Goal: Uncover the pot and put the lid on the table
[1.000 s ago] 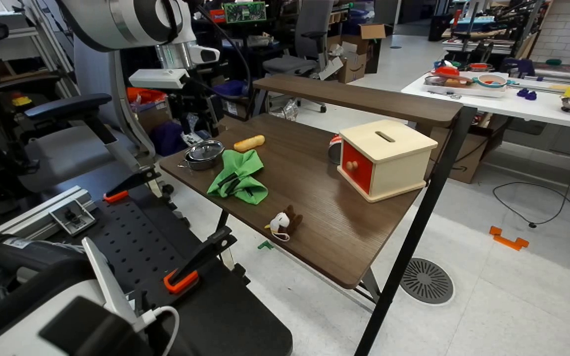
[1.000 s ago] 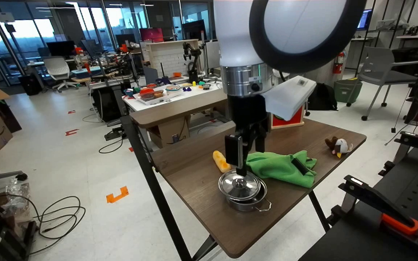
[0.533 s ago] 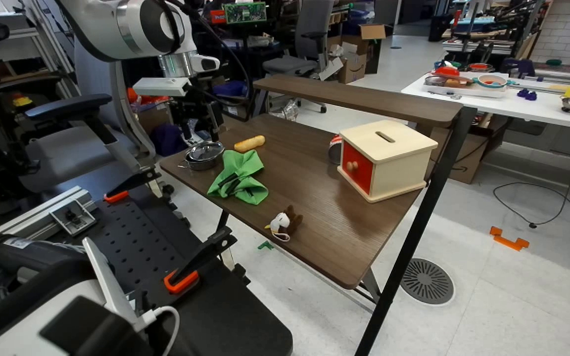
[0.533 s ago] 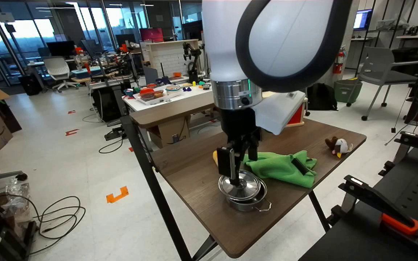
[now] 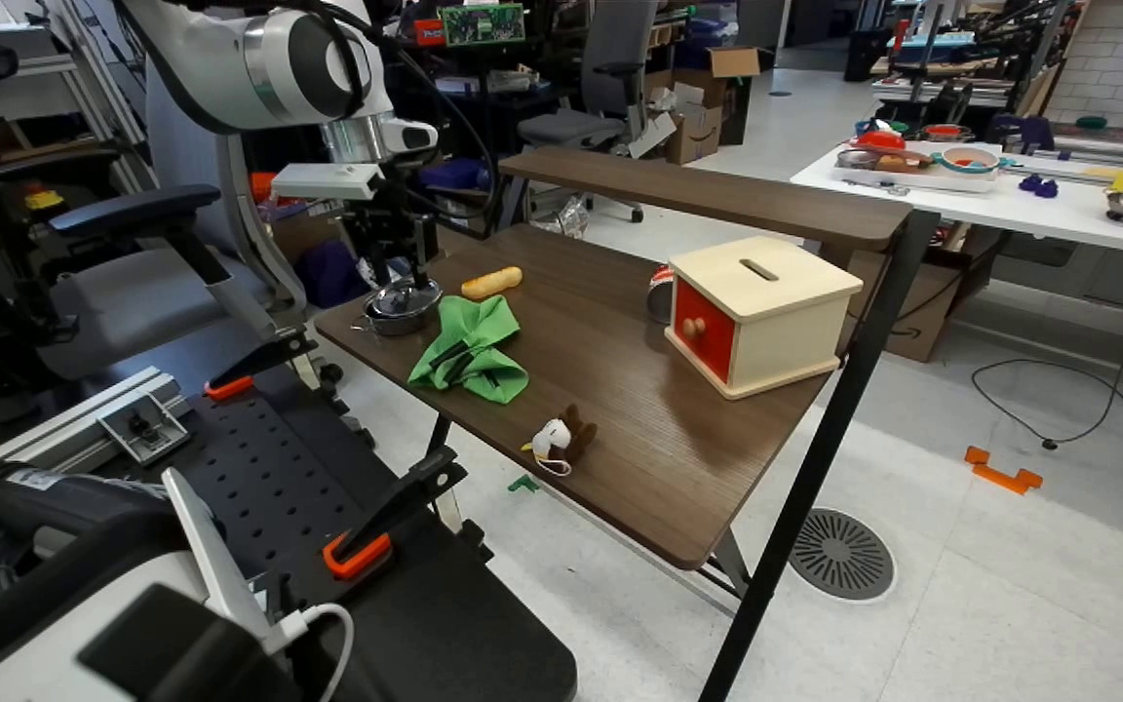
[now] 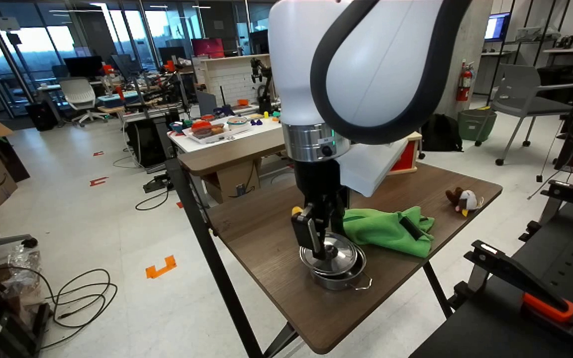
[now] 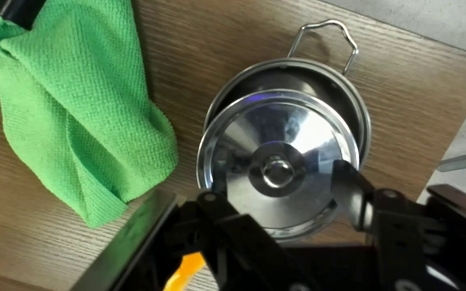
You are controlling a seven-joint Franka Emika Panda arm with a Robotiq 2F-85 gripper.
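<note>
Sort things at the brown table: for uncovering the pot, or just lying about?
For the job:
pot
lid, off-centre on it
brown table
gripper, open over the lid

Lying about:
green cloth
yellow-orange piece
plush toy
wooden box with red front
can-like thing, partly hidden

The wrist view looks down from close above the small, round, silvery metal pot (image 7: 318,83). In an exterior view the camera slants down from farther off, a black perforated board (image 5: 264,458) before the pot; in an exterior view it sits nearer, facing over the pot toward a cluttered white table (image 6: 266,128). All share the pot and the crumpled green cloth (image 7: 79,109) beside it.
</note>
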